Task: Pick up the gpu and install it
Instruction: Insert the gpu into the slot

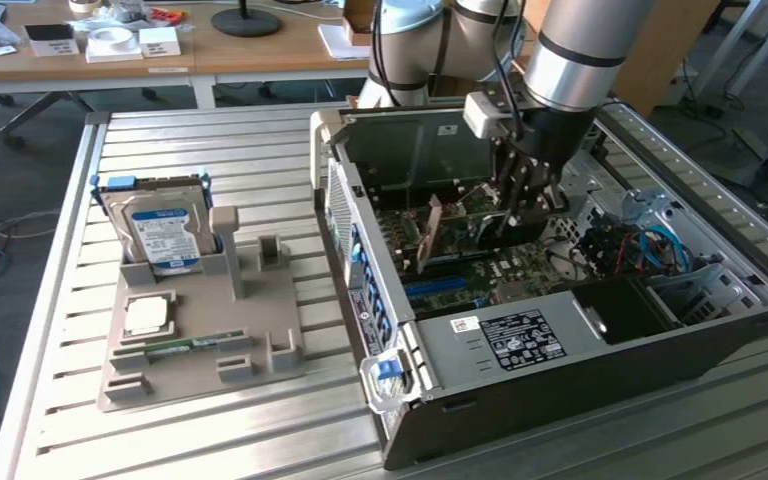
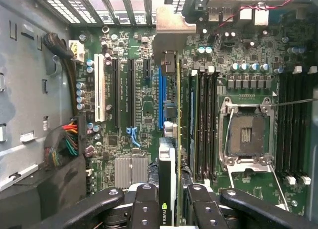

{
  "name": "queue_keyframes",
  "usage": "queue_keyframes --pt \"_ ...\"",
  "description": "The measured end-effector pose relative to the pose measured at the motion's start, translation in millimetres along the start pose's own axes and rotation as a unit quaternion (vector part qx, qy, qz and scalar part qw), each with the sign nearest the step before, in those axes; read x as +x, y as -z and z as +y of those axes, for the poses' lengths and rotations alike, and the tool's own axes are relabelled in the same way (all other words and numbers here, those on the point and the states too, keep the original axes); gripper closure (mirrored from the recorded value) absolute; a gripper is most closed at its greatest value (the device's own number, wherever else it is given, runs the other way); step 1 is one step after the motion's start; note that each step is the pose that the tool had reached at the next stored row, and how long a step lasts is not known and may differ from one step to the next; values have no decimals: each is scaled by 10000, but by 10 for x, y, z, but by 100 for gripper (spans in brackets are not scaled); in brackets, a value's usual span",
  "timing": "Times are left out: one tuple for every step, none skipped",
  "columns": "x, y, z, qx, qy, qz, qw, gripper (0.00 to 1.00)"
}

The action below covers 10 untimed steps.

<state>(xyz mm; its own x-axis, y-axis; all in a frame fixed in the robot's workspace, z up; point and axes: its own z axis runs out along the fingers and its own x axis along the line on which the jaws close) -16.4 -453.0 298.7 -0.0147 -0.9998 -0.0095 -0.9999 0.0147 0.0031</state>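
Observation:
The gpu (image 2: 168,164) is seen edge-on in the wrist view, with a dark face carrying a green logo, a thin green board edge and its metal end bracket (image 2: 169,28) at the far end. My gripper (image 2: 172,209) is shut on it, one black finger on each side. The card hangs upright over the motherboard's (image 2: 139,105) expansion slots, right by the blue slot (image 2: 161,95); whether it touches the slot I cannot tell. In the exterior view, my gripper (image 1: 524,195) reaches down into the open computer case (image 1: 558,400) with the gpu (image 1: 471,205) in it.
A CPU socket (image 2: 247,134) and memory slots lie beside the card. A cable bundle (image 2: 64,144) runs along the case wall. Outside the case, a grey holder (image 1: 197,375) carries a hard drive (image 1: 164,235), a CPU chip (image 1: 148,315) and a RAM stick (image 1: 184,347).

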Motion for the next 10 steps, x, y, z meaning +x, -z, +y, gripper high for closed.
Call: queue_keyframes --pt "7 -7 8 0 4 0 10000 73" --pt "12 -15 16 0 9 0 10000 73" --pt "14 -24 23 0 13 -1 10000 73" --pt "15 -35 30 0 18 -1 10000 73" --pt "15 -46 39 0 21 -1 10000 73" --pt "16 -58 50 0 24 -1 10000 73" --pt "16 -69 65 0 26 -1 10000 73" --pt "17 -78 82 0 26 -1 10000 73" --pt "17 -86 98 0 27 0 10000 73" --pt "17 -89 110 0 26 0 10000 73"
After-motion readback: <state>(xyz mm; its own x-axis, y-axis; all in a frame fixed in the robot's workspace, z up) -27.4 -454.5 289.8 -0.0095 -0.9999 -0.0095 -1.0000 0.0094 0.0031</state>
